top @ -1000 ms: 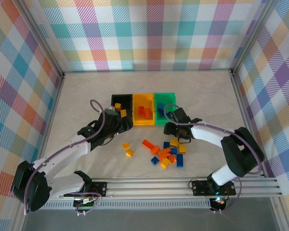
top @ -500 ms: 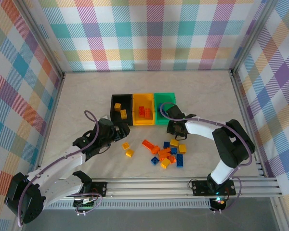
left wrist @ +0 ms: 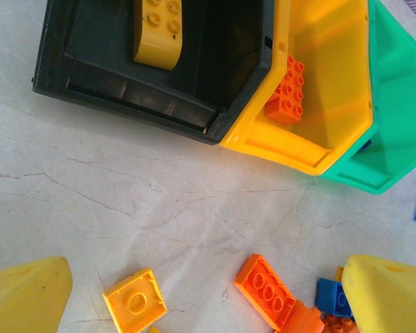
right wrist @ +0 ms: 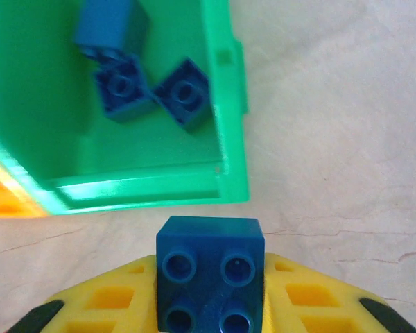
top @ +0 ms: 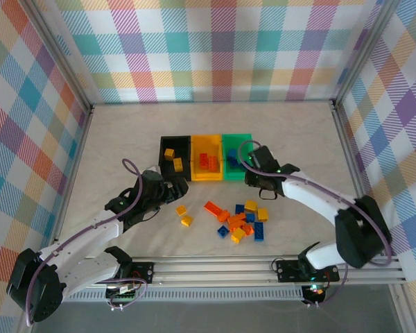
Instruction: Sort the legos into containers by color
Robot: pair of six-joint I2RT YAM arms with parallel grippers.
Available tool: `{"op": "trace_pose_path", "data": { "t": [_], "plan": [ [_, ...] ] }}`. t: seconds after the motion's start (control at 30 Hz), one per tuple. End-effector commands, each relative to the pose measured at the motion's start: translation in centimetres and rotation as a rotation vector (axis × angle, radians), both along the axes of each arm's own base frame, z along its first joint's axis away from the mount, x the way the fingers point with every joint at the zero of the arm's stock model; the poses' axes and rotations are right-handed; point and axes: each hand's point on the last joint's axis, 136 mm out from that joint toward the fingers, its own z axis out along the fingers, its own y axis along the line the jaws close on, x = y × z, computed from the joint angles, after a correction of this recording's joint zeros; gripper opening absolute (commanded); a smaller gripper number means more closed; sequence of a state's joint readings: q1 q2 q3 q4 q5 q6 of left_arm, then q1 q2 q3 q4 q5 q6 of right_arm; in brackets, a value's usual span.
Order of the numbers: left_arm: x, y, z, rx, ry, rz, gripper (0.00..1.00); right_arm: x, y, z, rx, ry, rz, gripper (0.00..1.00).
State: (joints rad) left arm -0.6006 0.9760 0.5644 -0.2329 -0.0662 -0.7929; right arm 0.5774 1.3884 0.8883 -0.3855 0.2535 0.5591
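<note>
Black (top: 175, 147), yellow-orange (top: 207, 173) and green (top: 237, 142) bins stand joined in a row. Loose legos (top: 240, 220) in yellow, orange and blue lie in front of them. My right gripper (top: 251, 172) hovers at the green bin's near right corner. In the right wrist view the gripper (right wrist: 210, 281) is shut on a blue brick (right wrist: 210, 267), just short of the green bin (right wrist: 225, 187), which holds three blue bricks (right wrist: 184, 94). My left gripper (top: 171, 187) is open above the table; between its fingers (left wrist: 24, 298) lie a yellow plate (left wrist: 135, 300) and an orange brick (left wrist: 268, 290).
The black bin (left wrist: 69, 62) holds two yellow bricks (left wrist: 157, 28) and the yellow-orange bin (left wrist: 291, 149) two orange ones (left wrist: 289, 90). Two more yellow pieces (top: 184, 215) lie left of the pile. Metal frame posts and checked walls close in the table.
My right gripper rose from the pile toward the green bin with the blue brick. My left gripper drew back from the black bin a second ago and has since held still.
</note>
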Motion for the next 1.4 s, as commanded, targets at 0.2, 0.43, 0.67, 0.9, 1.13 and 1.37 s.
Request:
{"op": "trace_pose_path", "data": {
  "t": [0.2, 0.43, 0.67, 0.9, 1.13, 1.37],
  "plan": [
    [-0.3, -1.1, -0.5, 0.002, 0.029, -0.064, 1.00, 4.7, 4.2, 2.9, -0.004, 0.009, 0.139, 0.36],
    [-0.5, -1.1, -1.1, 0.059, 0.048, -0.112, 1.00, 9.7, 4.6, 0.6, -0.047, 0.069, 0.041, 0.40],
    [-0.9, -1.6, -0.5, 0.071, 0.057, -0.175, 1.00, 10.8, 6.1, 3.1, 0.021, 0.015, 0.056, 0.74],
    [-2.9, -5.8, 0.3, 0.163, 0.037, -0.388, 0.95, 7.1, 5.8, 6.2, 0.067, -0.045, 0.096, 0.76],
    [-9.1, -12.6, -3.1, 0.366, 0.062, -0.712, 0.92, 0.8, 2.7, 2.8, 0.099, 0.005, 0.070, 0.77],
    [-11.7, -15.3, -6.4, 0.502, 0.046, -0.858, 0.88, -2.4, 0.7, 1.4, 0.114, 0.017, 0.044, 0.78]
  ]
}}
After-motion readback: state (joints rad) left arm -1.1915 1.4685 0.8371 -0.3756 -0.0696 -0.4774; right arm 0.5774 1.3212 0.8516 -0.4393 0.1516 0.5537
